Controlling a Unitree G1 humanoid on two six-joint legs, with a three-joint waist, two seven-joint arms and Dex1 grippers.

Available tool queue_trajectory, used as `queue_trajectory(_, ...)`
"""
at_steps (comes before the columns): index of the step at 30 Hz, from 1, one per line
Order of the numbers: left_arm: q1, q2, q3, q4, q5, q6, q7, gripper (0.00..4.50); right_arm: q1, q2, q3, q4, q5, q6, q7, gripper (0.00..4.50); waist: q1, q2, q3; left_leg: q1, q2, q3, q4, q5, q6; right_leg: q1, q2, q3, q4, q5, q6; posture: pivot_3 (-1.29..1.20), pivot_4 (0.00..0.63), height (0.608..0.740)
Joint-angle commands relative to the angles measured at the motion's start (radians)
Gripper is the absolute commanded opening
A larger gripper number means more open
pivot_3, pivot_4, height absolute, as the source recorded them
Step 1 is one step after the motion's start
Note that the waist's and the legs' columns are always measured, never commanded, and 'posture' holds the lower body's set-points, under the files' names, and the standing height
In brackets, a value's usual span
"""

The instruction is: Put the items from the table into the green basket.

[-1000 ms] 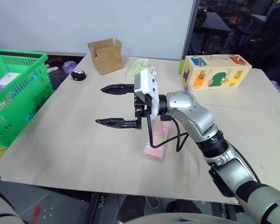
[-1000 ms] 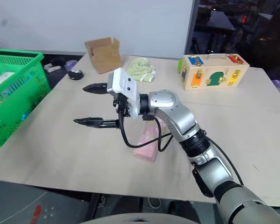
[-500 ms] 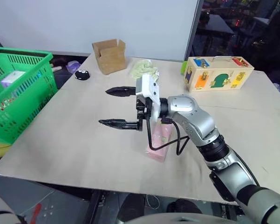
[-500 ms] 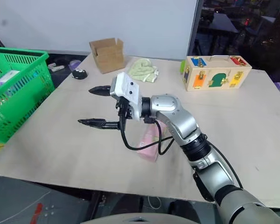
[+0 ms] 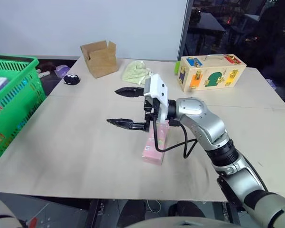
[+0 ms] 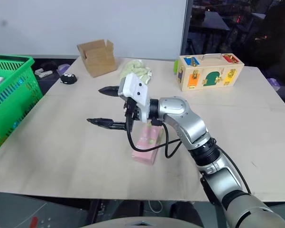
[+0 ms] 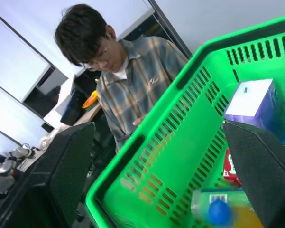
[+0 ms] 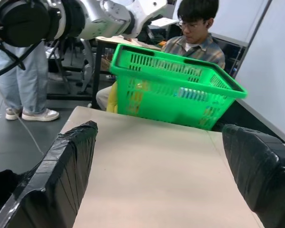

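The pink packet (image 5: 154,144) lies flat on the table (image 5: 71,142). My right gripper (image 5: 112,106) hangs open and empty well above the tabletop, left of the packet and pointing toward the green basket (image 5: 12,107). In the left wrist view my left gripper (image 7: 156,127) is open over the basket's inside, its fingers (image 7: 61,171) wide apart with nothing between them. Below them, inside the basket (image 7: 147,156), shows the blurred bottle (image 7: 220,211) with its blue cap and orange drink. I cannot tell whether it is falling or lying still.
A cardboard box (image 5: 99,58), a green cloth (image 5: 135,72), a wooden latch box (image 5: 211,72) and a small black object (image 5: 71,79) sit along the table's far side. The basket also holds a white-purple box (image 7: 253,102). A person (image 7: 128,95) sits behind the basket.
The head camera has swung, shifting the whole picture. The right gripper stays open beside the pink packet, and nothing on the table has moved.
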Motion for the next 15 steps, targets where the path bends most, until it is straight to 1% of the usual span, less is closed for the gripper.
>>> queue_trajectory(1, -0.031, -0.031, 0.053, -0.065, -0.092, -0.046, -0.136, 4.45, 0.003, -0.011, -0.039, -0.045, 0.015, -0.002, -0.007, 4.50, 0.003, 0.000, 0.000, 0.000, 0.000, 0.000, 0.000, 0.000, 0.000, 0.000, 0.000, 0.000, 0.000, 0.000, 0.000, 0.19, 0.000, 0.740)
queue_trajectory(3, -0.033, -0.077, 0.071, -0.100, -0.150, -0.054, -0.284, 4.45, 0.014, -0.026, -0.046, -0.057, 0.014, 0.000, -0.004, 4.50, 0.012, 0.000, 0.000, 0.000, 0.000, 0.000, 0.000, 0.000, 0.000, 0.000, 0.000, -0.001, 0.000, 0.000, 0.000, 0.20, 0.000, 0.740)
queue_trajectory(4, -0.025, -0.113, 0.087, -0.141, -0.205, -0.011, -0.409, 4.45, 0.024, -0.041, -0.052, -0.068, 0.016, 0.004, -0.001, 4.50, 0.015, 0.000, -0.001, 0.000, -0.001, -0.001, 0.001, 0.000, 0.000, 0.001, -0.001, -0.001, 0.000, 0.000, 0.000, 0.20, 0.000, 0.740)
queue_trajectory(5, 0.018, -0.153, 0.101, -0.237, -0.272, 0.045, -0.523, 4.45, 0.039, -0.064, -0.062, -0.086, 0.022, 0.010, 0.005, 4.50, 0.018, 0.001, -0.001, 0.000, -0.001, -0.001, 0.001, 0.000, 0.000, 0.001, -0.001, -0.001, 0.000, 0.000, 0.000, 0.19, 0.000, 0.740)
queue_trajectory(6, 0.081, -0.190, 0.118, -0.370, -0.348, 0.145, -0.610, 4.45, 0.054, -0.087, -0.072, -0.103, 0.026, 0.018, 0.009, 4.50, 0.018, 0.001, -0.001, 0.000, -0.001, 0.000, 0.001, 0.001, 0.000, 0.002, -0.001, -0.001, 0.000, 0.000, 0.000, 0.19, 0.000, 0.740)
queue_trajectory(7, 0.169, -0.224, 0.136, -0.548, -0.433, 0.282, -0.666, 4.45, 0.069, -0.110, -0.081, -0.118, 0.030, 0.025, 0.013, 4.50, 0.013, 0.002, -0.002, 0.000, -0.001, 0.000, 0.001, 0.001, -0.001, 0.002, -0.002, -0.001, 0.000, 0.000, 0.000, 0.19, 0.000, 0.740)
queue_trajectory(8, 0.315, -0.273, 0.142, -0.834, -0.554, 0.505, -0.649, 4.45, 0.095, -0.154, -0.101, -0.142, 0.048, 0.054, 0.026, 4.50, 0.007, 0.002, -0.002, 0.000, -0.001, 0.001, 0.002, 0.001, 0.000, 0.002, -0.003, 0.000, 0.000, 0.000, 0.000, 0.17, 0.000, 0.740)
queue_trajectory(9, 0.439, -0.316, 0.137, -1.085, -0.648, 0.718, -0.603, 4.45, 0.124, -0.200, -0.122, -0.165, 0.060, 0.069, 0.041, 4.50, -0.013, 0.000, -0.003, 0.000, -0.001, 0.003, 0.001, 0.001, 0.000, 0.002, -0.004, 0.001, 0.000, 0.000, 0.000, 0.17, 0.000, 0.740)
queue_trajectory(10, 0.513, -0.374, 0.119, -1.305, -0.758, 0.923, -0.527, 4.45, 0.162, -0.250, -0.153, -0.193, 0.073, 0.090, 0.053, 4.50, -0.027, 0.002, -0.003, -0.001, 0.000, 0.004, 0.002, 0.000, 0.000, 0.001, -0.003, 0.003, -0.002, 0.001, 0.000, 0.16, 0.000, 0.740)
queue_trajectory(11, 0.547, -0.420, 0.116, -1.457, -0.828, 1.080, -0.452, 4.45, 0.191, -0.291, -0.173, -0.217, 0.087, 0.107, 0.059, 4.50, -0.029, 0.003, -0.005, 0.000, -0.001, 0.004, 0.001, -0.001, 0.002, 0.002, -0.006, 0.004, -0.001, 0.001, 0.000, 0.15, 0.000, 0.740)
queue_trajectory(12, 0.525, -0.479, 0.117, -1.551, -0.883, 1.232, -0.371, 4.45, 0.223, -0.334, -0.191, -0.244, 0.096, 0.117, 0.068, 4.50, -0.026, 0.003, -0.005, 0.000, -0.001, 0.003, 0.002, -0.003, 0.005, 0.004, -0.012, 0.006, -0.001, -0.002, 0.004, 0.13, 0.000, 0.740)
queue_trajectory(13, 0.488, -0.534, 0.120, -1.617, -0.924, 1.365, -0.309, 4.45, 0.249, -0.369, -0.208, -0.266, 0.106, 0.128, 0.073, 4.50, -0.022, 0.002, -0.005, 0.000, -0.002, 0.003, 0.002, -0.003, 0.006, 0.004, -0.015, 0.007, -0.002, -0.002, 0.004, 0.12, 0.000, 0.740)
queue_trajectory(14, 0.458, -0.573, 0.133, -1.655, -0.943, 1.462, -0.267, 4.45, 0.263, -0.388, -0.215, -0.281, 0.112, 0.136, 0.073, 4.50, -0.023, 0.002, -0.005, -0.003, -0.003, 0.001, 0.004, -0.004, 0.007, 0.003, -0.013, 0.005, -0.002, -0.001, 0.005, 0.10, 0.000, 0.740)
queue_trajectory(15, 0.410, -0.603, 0.094, -1.680, -0.957, 1.567, -0.254, 4.45, 0.292, -0.422, -0.240, -0.303, 0.125, 0.151, 0.073, 4.50, -0.026, 0.002, -0.004, -0.003, -0.004, 0.001, 0.005, -0.004, 0.007, 0.003, -0.010, 0.006, -0.002, -0.001, 0.006, 0.08, 0.000, 0.740)
